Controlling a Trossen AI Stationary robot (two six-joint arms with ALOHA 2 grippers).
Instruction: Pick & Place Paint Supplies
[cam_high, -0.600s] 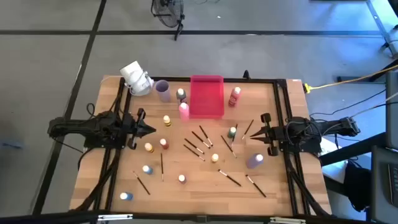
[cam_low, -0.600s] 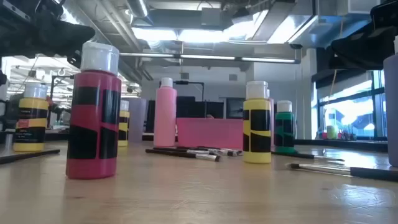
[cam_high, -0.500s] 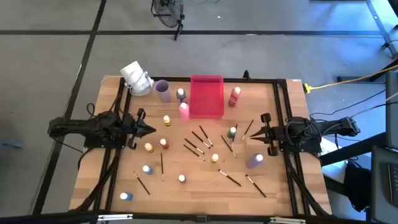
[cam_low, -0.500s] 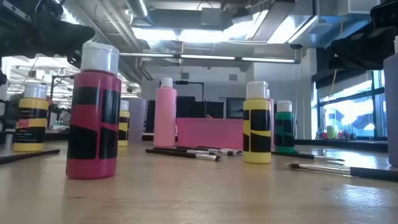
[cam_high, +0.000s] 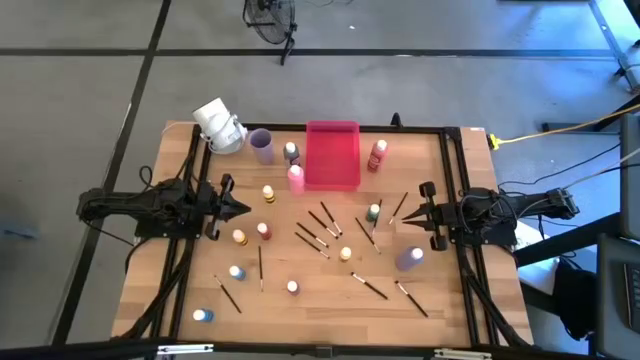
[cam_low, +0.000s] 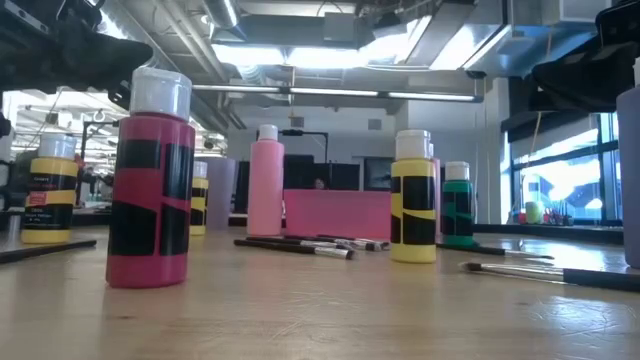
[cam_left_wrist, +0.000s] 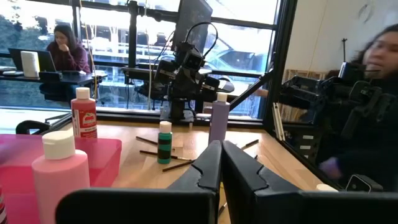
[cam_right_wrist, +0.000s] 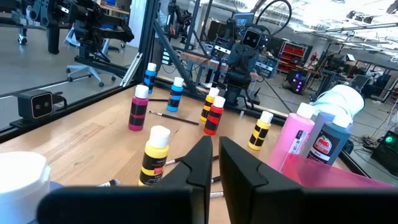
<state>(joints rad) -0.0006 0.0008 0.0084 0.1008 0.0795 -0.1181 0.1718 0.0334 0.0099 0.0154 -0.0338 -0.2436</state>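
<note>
everywhere slim cylindrical paint bottles on wood-grain table; both pincers pressed together, empty

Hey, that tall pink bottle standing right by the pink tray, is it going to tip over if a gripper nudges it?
Probably, yes. The pink bottle looks tall and narrow in the low view, so a push near its white cap would likely topple it. It stands close beside the pink tray, which might stop a fall that way. Its round body could roll once down.
</note>
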